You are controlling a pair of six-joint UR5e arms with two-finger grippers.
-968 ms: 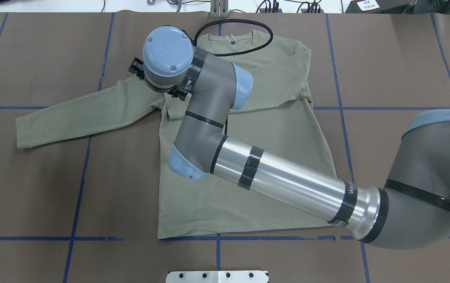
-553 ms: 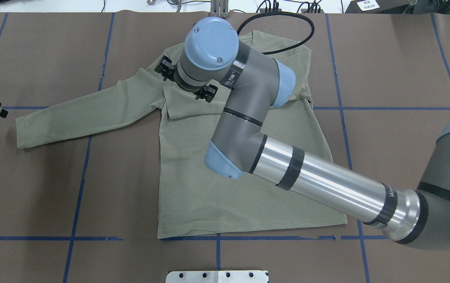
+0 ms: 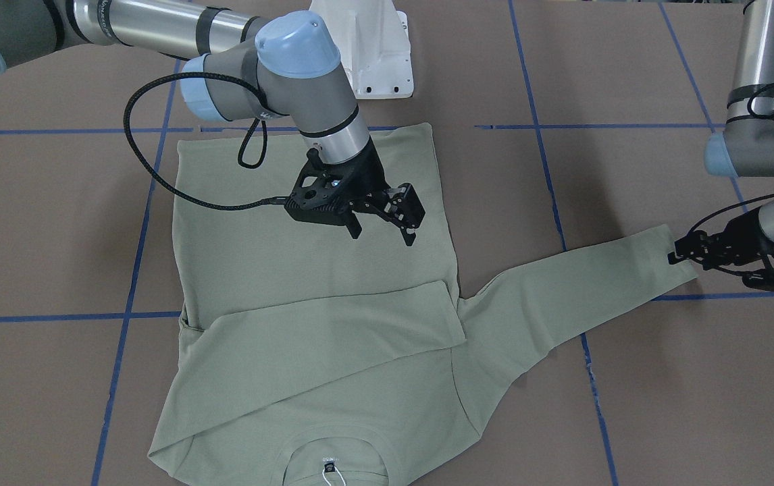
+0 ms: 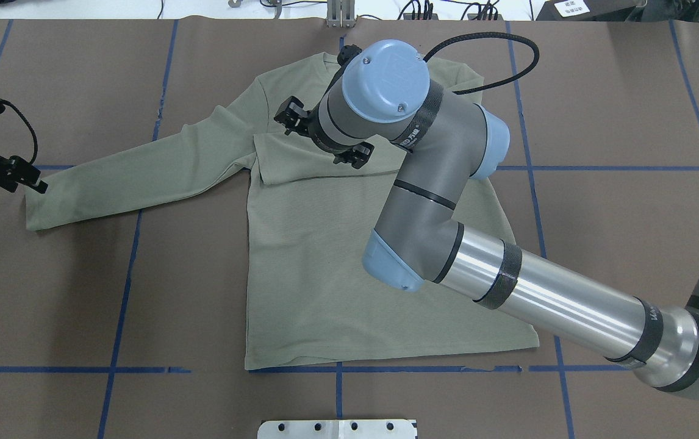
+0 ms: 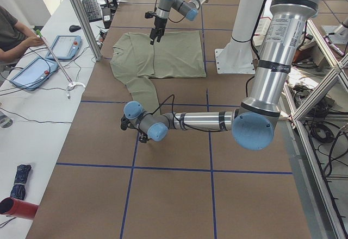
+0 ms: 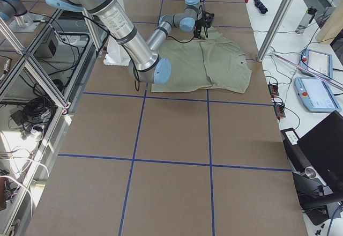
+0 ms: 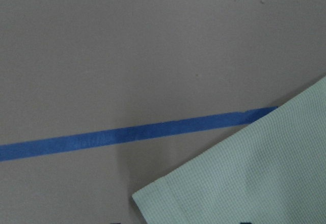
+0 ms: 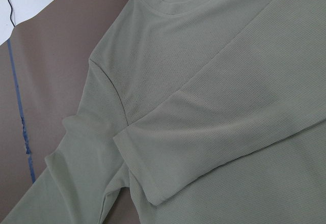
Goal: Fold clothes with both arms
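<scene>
Right pincer [image 3: 383, 236] is held spread and empty above the shirt [image 3: 306, 283], flat on the table [image 3: 630, 405], one sleeve [image 3: 333, 331] folded across. Left pincer [image 3: 687, 260] is set at the other cuff [image 3: 660, 251]; grip cannot be told. Second-sleeve fold is judged next: cuff to be gripped, carried across.

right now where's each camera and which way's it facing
front-facing: across the table, facing the robot; right gripper open over the shirt, left gripper by the cuff.
overhead: behind the robot, looking forward and down; right arm crosses shirt.
exterior left: table's end; left arm near.
exterior right: opposite end; right arm near.
left wrist: down on cuff, blue tape.
right wrist: down on folded sleeve.
shared: front-facing, overhead both show that sleeve.
</scene>
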